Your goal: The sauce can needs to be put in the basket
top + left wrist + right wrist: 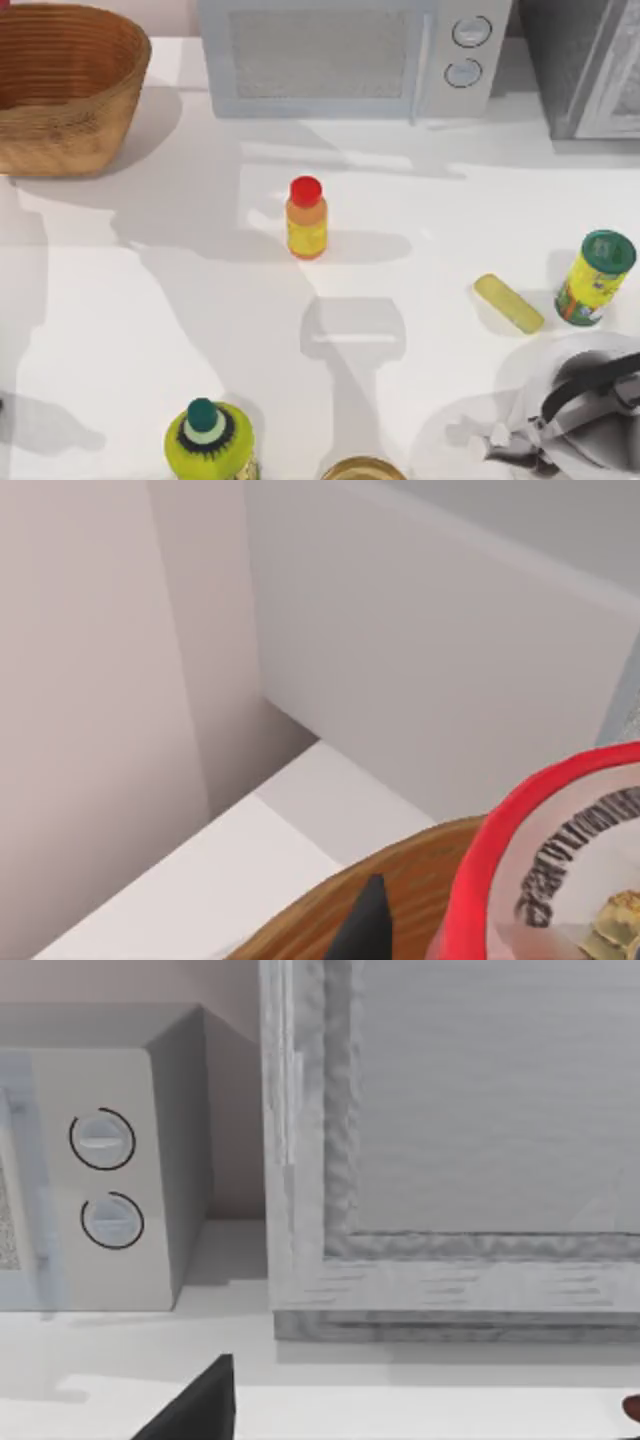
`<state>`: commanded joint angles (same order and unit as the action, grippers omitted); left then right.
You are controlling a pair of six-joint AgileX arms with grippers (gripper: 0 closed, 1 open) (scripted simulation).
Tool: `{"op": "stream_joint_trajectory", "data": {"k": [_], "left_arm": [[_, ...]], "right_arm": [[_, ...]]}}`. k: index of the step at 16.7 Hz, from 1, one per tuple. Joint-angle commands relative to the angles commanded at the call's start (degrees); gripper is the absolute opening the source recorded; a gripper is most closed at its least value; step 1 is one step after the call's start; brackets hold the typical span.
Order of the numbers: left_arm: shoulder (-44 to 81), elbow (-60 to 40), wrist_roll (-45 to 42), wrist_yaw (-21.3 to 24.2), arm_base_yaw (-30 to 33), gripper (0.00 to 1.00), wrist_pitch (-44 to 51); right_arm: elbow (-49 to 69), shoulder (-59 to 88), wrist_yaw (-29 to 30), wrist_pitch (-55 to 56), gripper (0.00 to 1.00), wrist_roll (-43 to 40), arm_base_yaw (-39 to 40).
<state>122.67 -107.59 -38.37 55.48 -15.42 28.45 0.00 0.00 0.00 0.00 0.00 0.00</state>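
Note:
The sauce can [560, 870] shows very close in the left wrist view, with a red rim and a silver lid bearing dark lettering. My left gripper [500, 935] is shut on it; one dark fingertip [365, 925] shows beside it. Just below the can curves the brown rim of the basket [400, 880]. In the top view the tan woven basket [65, 85] stands at the table's far left corner. My right gripper [490, 440] is parked at the near right, open with nothing between its fingers [200, 1405].
A microwave [345, 55] stands along the back. On the table are a red-capped orange bottle [306, 218], a green-lidded yellow canister [595, 278], a yellow bar [509, 303], a teal-capped green bottle [208, 440] and a golden round rim [362, 468].

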Motion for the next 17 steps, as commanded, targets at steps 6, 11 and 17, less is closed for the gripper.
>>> {"op": "stream_joint_trajectory", "data": {"k": [6,11,17], "left_arm": [[0.0,0.0,0.0,0.0,0.0,0.6,0.0],[0.0,0.0,0.0,0.0,0.0,0.98,0.0],[0.0,0.0,0.0,0.0,0.0,1.0,0.0]], "right_arm": [[0.0,0.0,0.0,0.0,1.0,0.0,0.0],[0.0,0.0,0.0,0.0,1.0,0.0,0.0],[0.0,0.0,0.0,0.0,1.0,0.0,0.0]]}}
